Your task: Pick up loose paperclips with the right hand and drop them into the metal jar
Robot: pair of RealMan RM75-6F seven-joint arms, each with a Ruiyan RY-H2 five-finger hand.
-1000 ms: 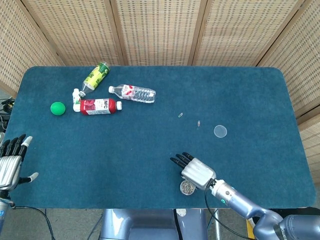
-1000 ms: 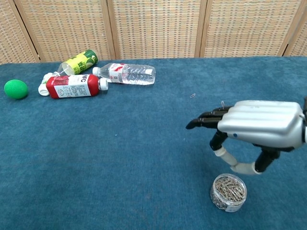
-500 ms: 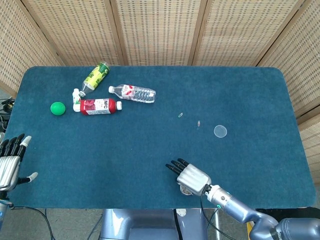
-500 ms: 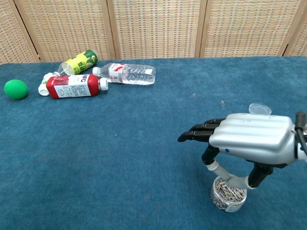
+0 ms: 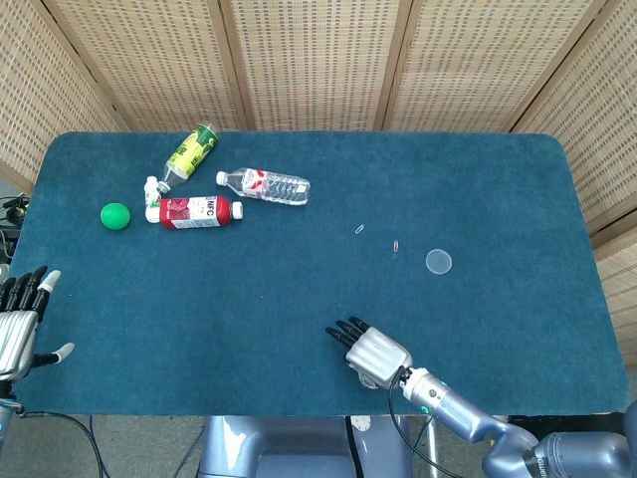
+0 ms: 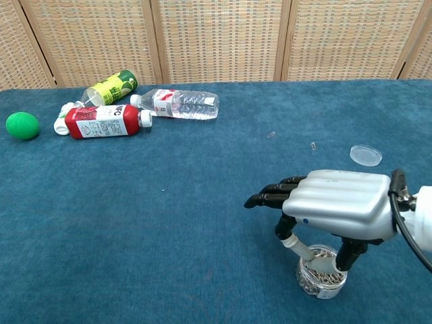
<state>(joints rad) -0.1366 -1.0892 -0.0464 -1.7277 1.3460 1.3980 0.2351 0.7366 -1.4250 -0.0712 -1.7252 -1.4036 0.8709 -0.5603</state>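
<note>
Chest view: right hand [image 6: 335,206] lower and nearer than a second ago, now directly over jar [image 6: 320,272], thumb tip dipping at jar mouth; before, hovering higher with jar clear below. Head view: same hand [image 5: 375,354] shifted toward near worktop edge, hiding jar. Thumb and index finger bent together, tips touching, other fingers stretched forward, holding nothing visible. Left hand [image 5: 18,319] unchanged at left edge, fingers spread, holding nothing.

Jar close to near edge of worktop [image 5: 498,189], full of clips. Wide bare cloth left of hand and behind it. Loose paperclips: one [image 5: 359,229] mid-worktop, another [image 5: 396,244] just right of it, both well apart from fingers, farther back. Lid [image 5: 438,262] right of second clip, flat on cloth.

Far left cluster well apart from hand: green ball [image 5: 115,215], red bottle [image 5: 196,211], clear bottle [image 5: 267,185], green-yellow bottle [image 5: 191,150], all lying down.
</note>
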